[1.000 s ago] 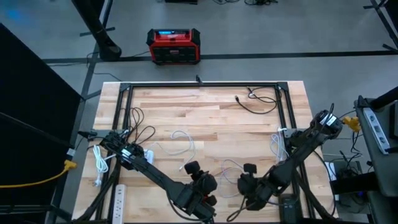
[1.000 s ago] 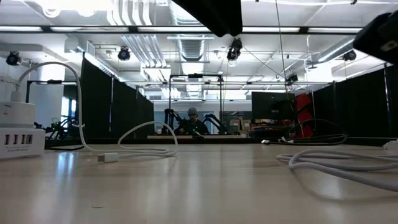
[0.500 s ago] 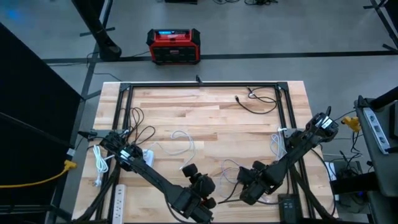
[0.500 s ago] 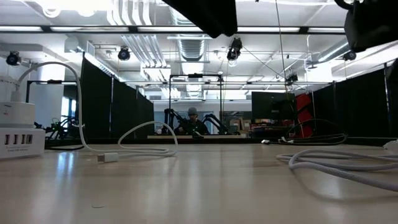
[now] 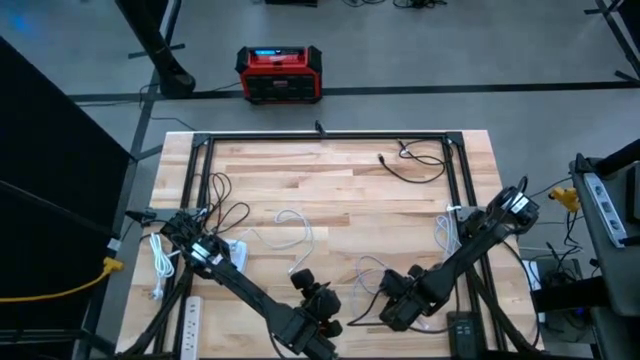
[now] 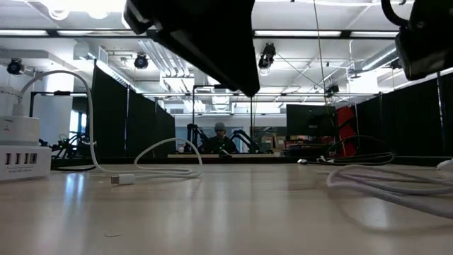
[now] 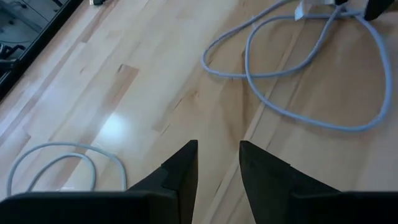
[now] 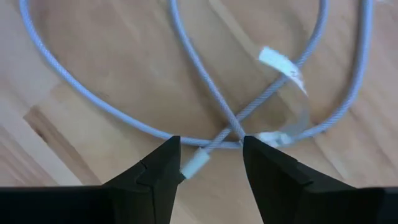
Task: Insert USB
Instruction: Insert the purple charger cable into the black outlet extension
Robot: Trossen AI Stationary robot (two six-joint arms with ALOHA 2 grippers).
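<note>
Right pincer (image 5: pixel 398 312) now sits lower toward the near edge of the counter (image 5: pixel 330 180) than a second ago, directly over the crossing loops of the grey cable (image 8: pixel 211 93), jaws apart. Left pincer (image 5: pixel 312 300) sits slightly farther left. In the low view, the right end of the grey cable lies flatter than before.

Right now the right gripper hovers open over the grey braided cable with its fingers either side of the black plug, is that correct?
Not quite: the right wrist view shows the plug is white. The right gripper does hover open over the grey braided cable.
</note>
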